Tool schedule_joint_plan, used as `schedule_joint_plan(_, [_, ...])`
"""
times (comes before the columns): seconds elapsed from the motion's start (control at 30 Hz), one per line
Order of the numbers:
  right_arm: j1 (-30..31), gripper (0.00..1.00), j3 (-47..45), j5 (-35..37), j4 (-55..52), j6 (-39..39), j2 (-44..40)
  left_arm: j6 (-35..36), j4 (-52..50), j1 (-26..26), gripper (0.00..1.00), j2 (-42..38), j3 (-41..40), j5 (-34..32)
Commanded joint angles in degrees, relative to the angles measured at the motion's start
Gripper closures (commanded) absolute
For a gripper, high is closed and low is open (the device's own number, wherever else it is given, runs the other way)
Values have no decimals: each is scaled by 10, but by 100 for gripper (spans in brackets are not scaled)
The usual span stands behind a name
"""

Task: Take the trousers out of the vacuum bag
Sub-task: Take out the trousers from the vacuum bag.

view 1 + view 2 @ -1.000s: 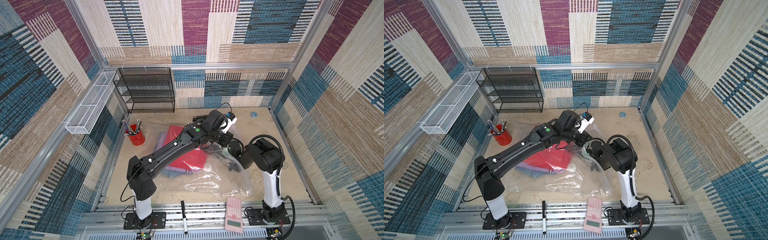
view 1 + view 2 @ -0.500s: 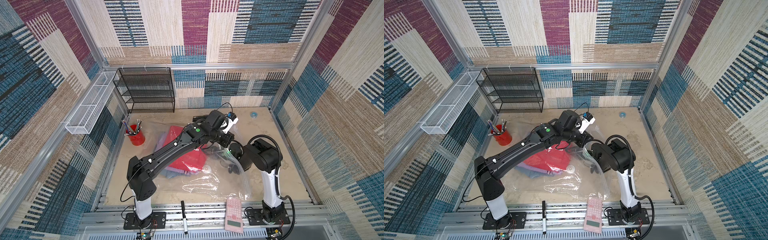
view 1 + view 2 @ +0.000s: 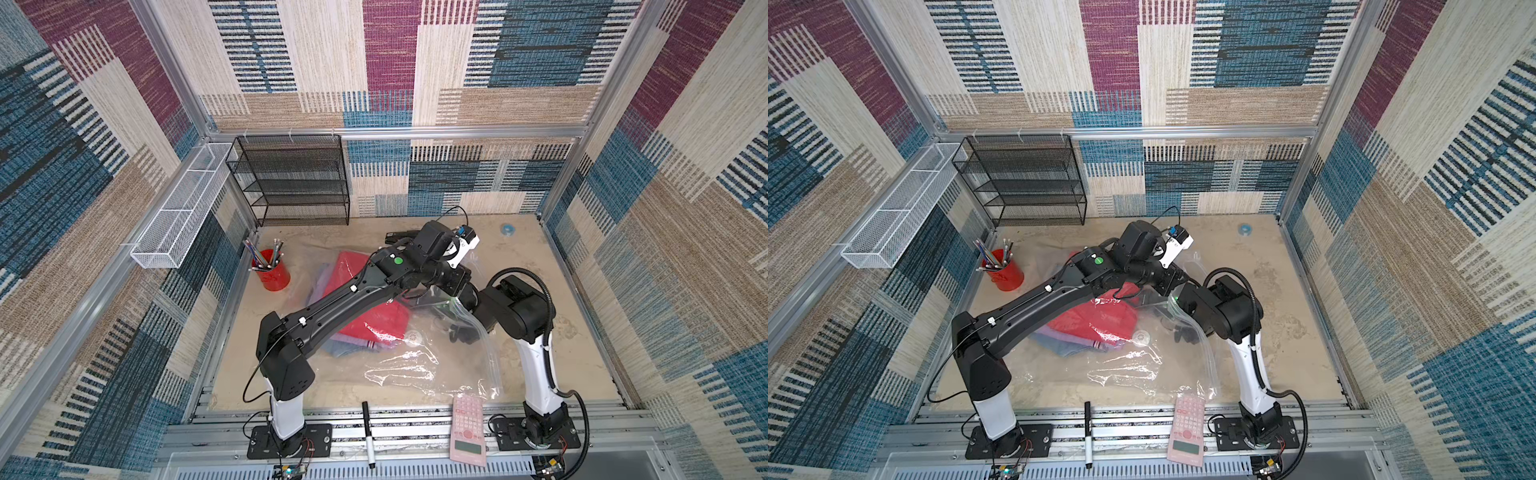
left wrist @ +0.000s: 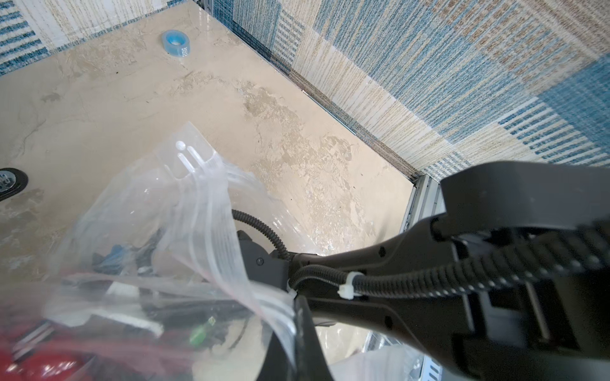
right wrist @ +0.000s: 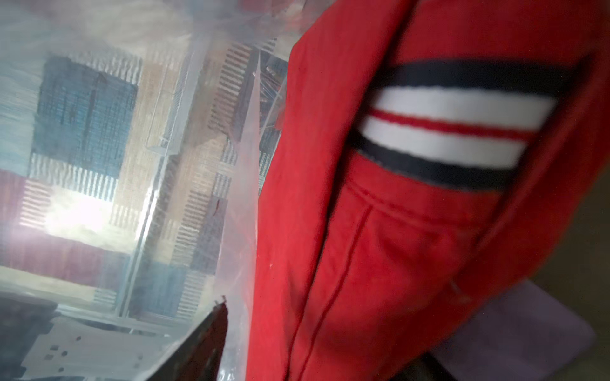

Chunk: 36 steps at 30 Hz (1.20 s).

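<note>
Ok, from the near edge: calculator (image 3: 468, 428) and marker (image 3: 368, 432) lie on the front rail (image 3: 415, 430), the calculator just beside the near corner of the bag (image 3: 415, 370). That bag is spread over the middle of the desk (image 3: 582, 365), valve (image 3: 413, 337) up, mouth facing the right edge. All three trousers are inside it, stacked toward its left side under my left arm (image 3: 353, 295). The red pair (image 3: 374, 320) is on top, with lilac (image 3: 363, 343) and denim (image 3: 343, 351) showing below it.

Right gripper (image 3: 457, 332) is in through the mouth, close to the red pair's striped waistband (image 5: 455, 122). Only one finger (image 5: 208, 339) shows in the wrist view, and the top views blur it through plastic, so I can't tell how its jaws stand. Nothing looks gripped yet. Left gripper (image 4: 292, 316) is clenched on the zip strip (image 4: 211, 211) at the far end of the mouth, lifting it off the desk.

How I'd run this step:
- Hold the left clamp high so the mouth gapes.
- Drive the right in until cloth sits between both fingers, then take the waistband fold and no film. Film looks close beside that finger, so I'd check before closing.
- Pull low and straight toward the right edge. If the bag slides along, stop and re-pin.
- Expect the lilac pair to drag with it.

Far side: pen cup (image 3: 272, 272) by the left edge, tape roll (image 3: 508, 228) in the far right corner, rack (image 3: 299, 183) against the far edge. None sit in the pull path.
</note>
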Motion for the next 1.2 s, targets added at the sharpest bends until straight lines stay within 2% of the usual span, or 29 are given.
schedule_joint_plan(0.0, [4, 31, 6, -2, 54, -14, -7, 13, 22, -5, 100, -1, 10, 16])
schedule_joint_plan(0.1, [7, 40, 24, -7, 44, -9, 0, 13, 22, -5, 100, 3, 13, 16])
schedule_joint_plan(0.3, [23, 45, 67, 19, -119, -87, -7, 11, 22, -7, 100, 9, 16, 19])
schedule_joint_plan(0.6, [27, 48, 99, 4, -107, -52, 28, 10, 22, -10, 100, 13, 19, 22])
schedule_joint_plan(0.63, [27, 50, 102, 4, -108, -52, 30, 10, 23, -10, 100, 13, 18, 21])
schedule_joint_plan(0.83, [26, 80, 104, 7, -132, -73, 17, 11, 23, -11, 100, 9, 15, 15])
schedule_joint_plan(0.97, [18, 94, 75, 14, -128, -77, -11, 13, 22, -10, 100, 3, 9, 7])
schedule_joint_plan(1.03, [6, 99, 49, 15, -108, -66, -29, 15, 22, -10, 100, -1, 4, 0])
schedule_joint_plan(1.17, [-28, 100, -7, 0, -61, -44, -69, 20, 28, -9, 100, -14, -8, -12])
